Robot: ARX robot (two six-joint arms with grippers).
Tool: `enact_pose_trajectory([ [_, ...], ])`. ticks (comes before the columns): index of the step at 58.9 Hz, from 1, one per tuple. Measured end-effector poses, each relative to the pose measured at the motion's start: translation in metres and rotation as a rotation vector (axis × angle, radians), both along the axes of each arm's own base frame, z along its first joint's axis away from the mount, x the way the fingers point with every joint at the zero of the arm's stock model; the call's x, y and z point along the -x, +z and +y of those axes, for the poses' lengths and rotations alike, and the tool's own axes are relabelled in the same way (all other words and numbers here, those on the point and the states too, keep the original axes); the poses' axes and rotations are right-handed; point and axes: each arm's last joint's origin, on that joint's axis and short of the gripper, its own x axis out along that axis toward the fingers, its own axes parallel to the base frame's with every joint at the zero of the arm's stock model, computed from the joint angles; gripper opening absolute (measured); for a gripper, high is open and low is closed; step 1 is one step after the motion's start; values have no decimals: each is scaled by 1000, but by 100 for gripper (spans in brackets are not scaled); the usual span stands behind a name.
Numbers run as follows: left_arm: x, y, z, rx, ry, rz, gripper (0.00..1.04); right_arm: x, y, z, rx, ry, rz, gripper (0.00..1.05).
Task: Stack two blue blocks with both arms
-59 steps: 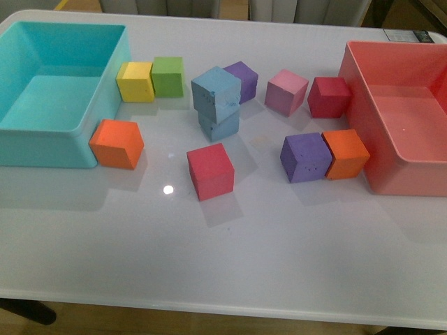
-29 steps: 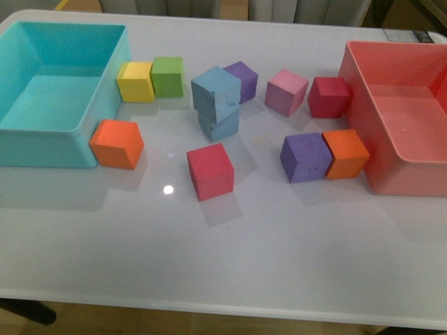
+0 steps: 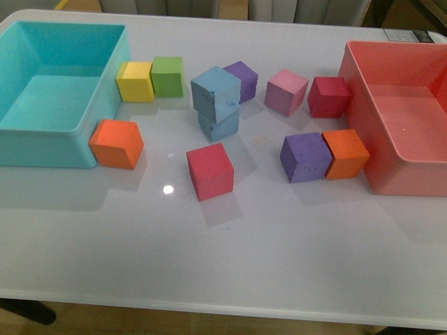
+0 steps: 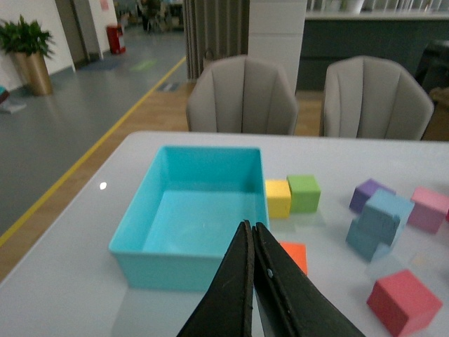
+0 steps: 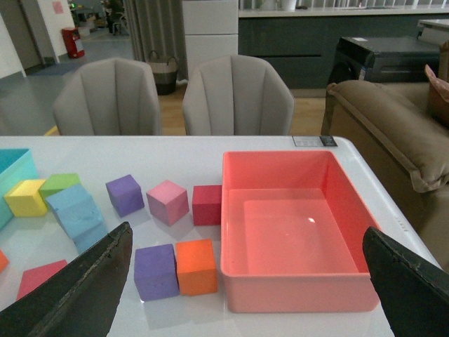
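White table (image 3: 230,265) carrying a turquoise bin (image 3: 42,143) at the left edge and a coral-red bin (image 3: 363,115) at the right edge (both open-topped). Beside the turquoise bin: an orange cube (image 3: 116,144) touching its near corner, and a yellow cube (image 3: 135,82) touching a green cube (image 3: 167,76). Elsewhere: a red cube (image 3: 209,171) alone, a purple cube (image 3: 305,158) touching a second orange cube (image 3: 345,154), a pink cube (image 3: 286,92), a crimson cube (image 3: 329,97) and a farther purple cube (image 3: 245,78)

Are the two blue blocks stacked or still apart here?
Stacked. The upper blue block sits on the lower blue block, twisted and overhanging it. Neither gripper touches them.
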Motion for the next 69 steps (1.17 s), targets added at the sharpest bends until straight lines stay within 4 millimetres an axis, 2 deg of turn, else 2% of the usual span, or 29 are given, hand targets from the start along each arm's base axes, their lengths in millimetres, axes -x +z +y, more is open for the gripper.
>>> enact_pose_trajectory([
  [20,5,1,0,1,0,-29,3,0,0,0,0,0,0,96],
  [50,5,1,0,0,0,-29,97,0,0,0,0,0,0,96],
  [69,5,1,0,0,0,-29,96,0,0,0,0,0,0,96],
])
